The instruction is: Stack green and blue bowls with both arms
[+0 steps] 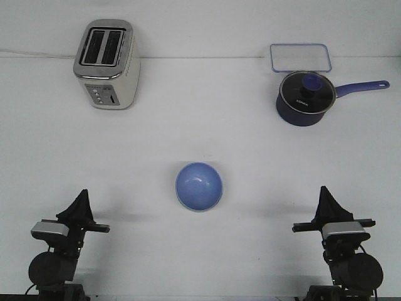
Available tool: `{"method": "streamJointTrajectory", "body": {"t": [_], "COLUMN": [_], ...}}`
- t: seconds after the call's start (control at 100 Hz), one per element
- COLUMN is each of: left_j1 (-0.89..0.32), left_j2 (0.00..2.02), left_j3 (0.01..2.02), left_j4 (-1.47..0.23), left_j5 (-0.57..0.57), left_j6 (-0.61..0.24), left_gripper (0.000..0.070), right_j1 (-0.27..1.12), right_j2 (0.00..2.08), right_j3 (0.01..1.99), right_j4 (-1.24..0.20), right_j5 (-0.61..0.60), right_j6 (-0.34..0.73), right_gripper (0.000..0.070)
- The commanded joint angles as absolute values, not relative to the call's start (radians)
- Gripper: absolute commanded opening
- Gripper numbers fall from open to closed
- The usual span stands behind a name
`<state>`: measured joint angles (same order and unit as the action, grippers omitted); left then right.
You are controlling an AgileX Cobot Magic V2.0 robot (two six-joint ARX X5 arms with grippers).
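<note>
Nearest the camera, the left pincer and the right pincer are raised above the two front corners of the white worktop, each tapering to a closed point with nothing between its tips. Between them, a little farther out, the blue bowl is resting upright at the centre; a thin pale rim is peeking out at its lower left edge, which suggests the green bowl is already nested beneath it, though that cannot be confirmed. If so, the stacking looks finished and the arms are parked. Farther back are standing a toaster, a lidded saucepan and a clear container.
</note>
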<state>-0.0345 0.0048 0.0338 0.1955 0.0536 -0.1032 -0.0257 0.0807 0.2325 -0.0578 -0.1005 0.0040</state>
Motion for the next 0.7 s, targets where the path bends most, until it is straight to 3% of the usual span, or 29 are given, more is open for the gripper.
{"method": "streamJointTrajectory", "body": {"t": [0.0, 0.48, 0.69], "left_j1": [-0.033, -0.033, -0.033], "left_j2": [0.003, 0.003, 0.003], "left_j3": [0.014, 0.014, 0.014], "left_j4": [0.211, 0.211, 0.210], "left_j5": [0.052, 0.052, 0.052], "left_j6": [-0.095, -0.095, -0.095], "left_gripper": [0.0010, 0.0010, 0.0010], "right_j1": [-0.024, -0.026, -0.026], "right_j2": [0.050, 0.001, 0.001], "right_j3": [0.214, 0.051, 0.012], "right_j4": [-0.045, 0.129, 0.143], "right_j5": [-0.089, -0.070, -0.048], "right_j6": [0.010, 0.011, 0.011], "right_gripper": [0.0000, 0.0000, 0.0000]}}
